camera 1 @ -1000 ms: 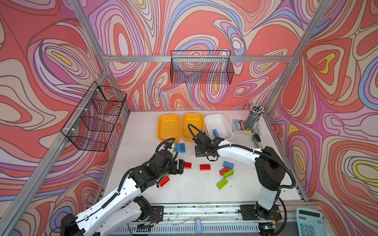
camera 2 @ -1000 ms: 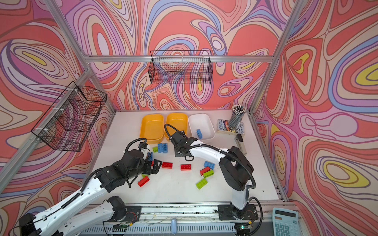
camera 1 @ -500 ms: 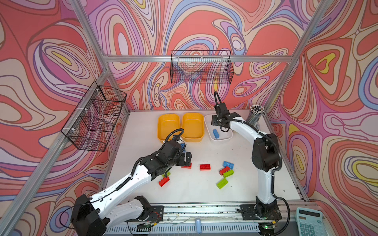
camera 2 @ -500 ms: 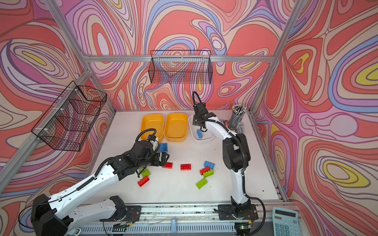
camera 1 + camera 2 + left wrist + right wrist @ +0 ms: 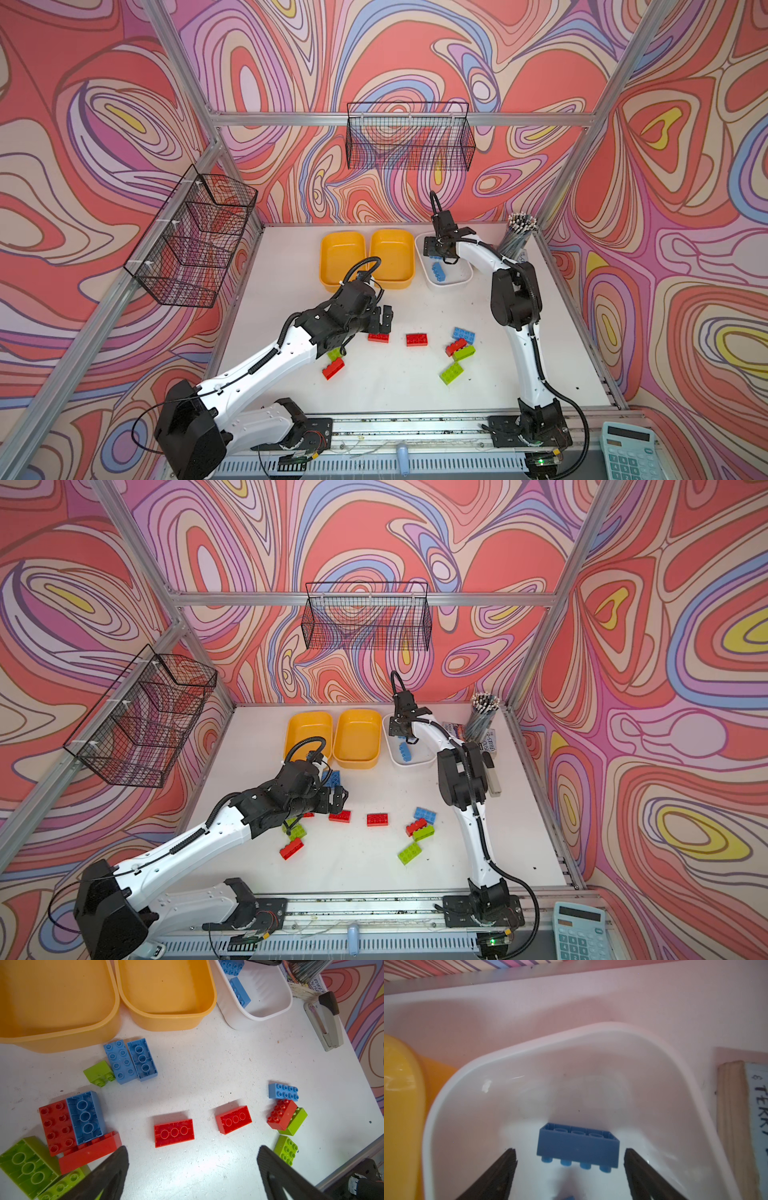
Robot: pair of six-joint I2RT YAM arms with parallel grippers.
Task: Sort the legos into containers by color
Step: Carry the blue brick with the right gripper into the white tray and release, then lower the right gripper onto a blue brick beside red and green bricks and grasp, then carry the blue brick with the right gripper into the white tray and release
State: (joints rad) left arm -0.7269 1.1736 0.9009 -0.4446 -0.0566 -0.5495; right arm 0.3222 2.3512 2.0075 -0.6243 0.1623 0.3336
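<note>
Two blue bricks [image 5: 240, 992] are lying in the white tub [image 5: 259, 1018] — my right gripper [image 5: 570, 1150] is hanging spread, empty, over one. Wide open, my left gripper [image 5: 192, 1147] is hovering by a red brick [image 5: 174, 1132] — a clipping jaw risks skidding it.

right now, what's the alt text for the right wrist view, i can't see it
A blue lego is inside the white tub, loose between the open jaws of the right gripper, its hollow underside showing. A yellow tub stands beside the white one.
</note>
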